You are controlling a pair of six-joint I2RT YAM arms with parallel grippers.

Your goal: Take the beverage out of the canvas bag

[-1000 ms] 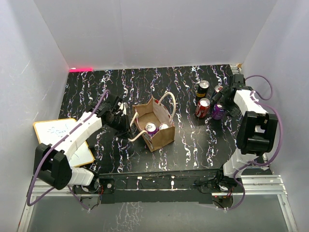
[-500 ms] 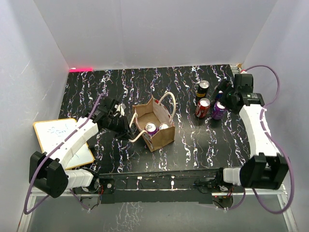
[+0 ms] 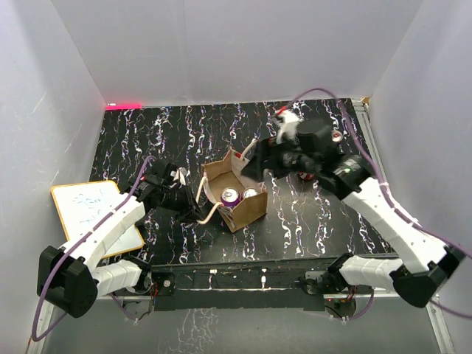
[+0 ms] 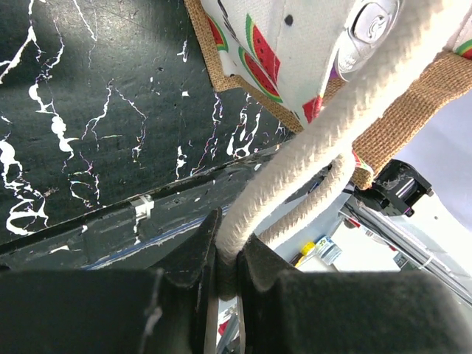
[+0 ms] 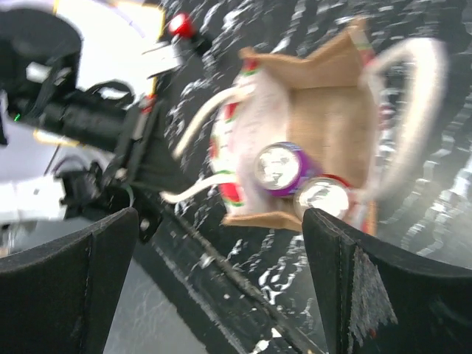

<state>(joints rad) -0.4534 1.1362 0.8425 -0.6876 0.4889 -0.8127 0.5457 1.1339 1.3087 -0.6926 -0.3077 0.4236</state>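
The tan canvas bag (image 3: 237, 198) stands open mid-table with two cans upright inside, a purple one (image 3: 231, 197) and a red-rimmed one (image 3: 251, 193). My left gripper (image 3: 193, 204) is shut on the bag's near cream handle (image 4: 332, 133), pinched between the fingers (image 4: 230, 254) in the left wrist view. My right gripper (image 3: 257, 168) hangs open and empty over the bag's far right edge. In the right wrist view (image 5: 221, 295) it looks down on the bag (image 5: 324, 118), the purple can (image 5: 279, 168) and the other can (image 5: 324, 198).
A white board (image 3: 96, 214) lies at the left edge next to my left arm. A can (image 3: 336, 136) stands at the back right, with others mostly hidden behind my right arm. White walls close in the table on three sides.
My right arm has swung from the cans at the back right to above the bag, its gripper open. My left gripper keeps hold of the handle and has shifted slightly toward me.
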